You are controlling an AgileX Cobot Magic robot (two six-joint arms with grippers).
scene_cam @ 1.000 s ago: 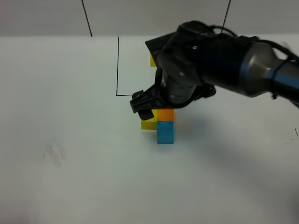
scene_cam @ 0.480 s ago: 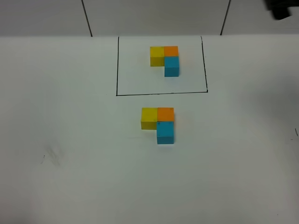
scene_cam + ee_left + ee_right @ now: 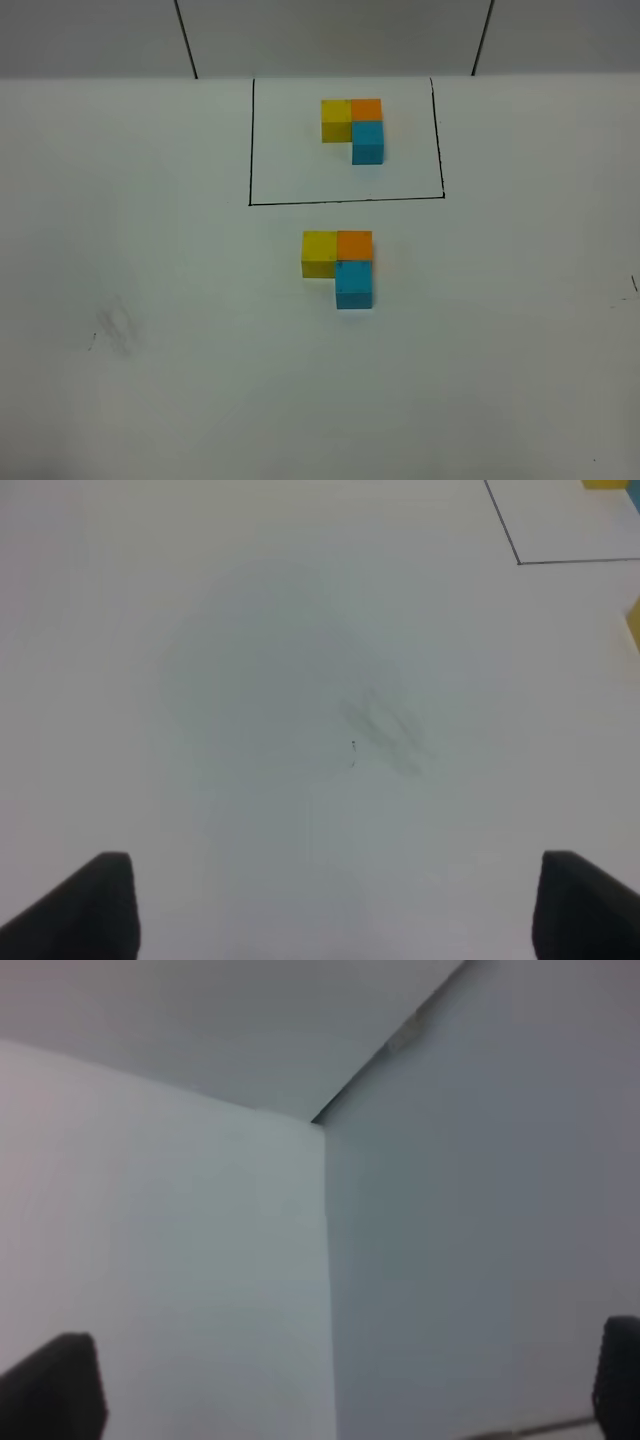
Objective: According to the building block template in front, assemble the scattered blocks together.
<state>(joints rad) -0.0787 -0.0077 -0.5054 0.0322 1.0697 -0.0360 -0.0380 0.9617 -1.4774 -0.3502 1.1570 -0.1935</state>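
Now the scattered blocks (image 3: 338,265) are sitting joined on the white tabletop (image 3: 150,300), yellow and orange touching in a row with blue touching below orange, just in front of the black outline (image 3: 345,200) framing the building block template (image 3: 353,128). Neither arm is showing in the high view. Both the left claw (image 3: 325,910) and the right claw (image 3: 330,1390) are standing wide apart, gripping nothing.

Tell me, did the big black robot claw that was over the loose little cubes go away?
Yes. It covered the black-framed rectangle and the loose yellow, orange and blue cubes a second ago; it left toward the upper right and is now out of view.
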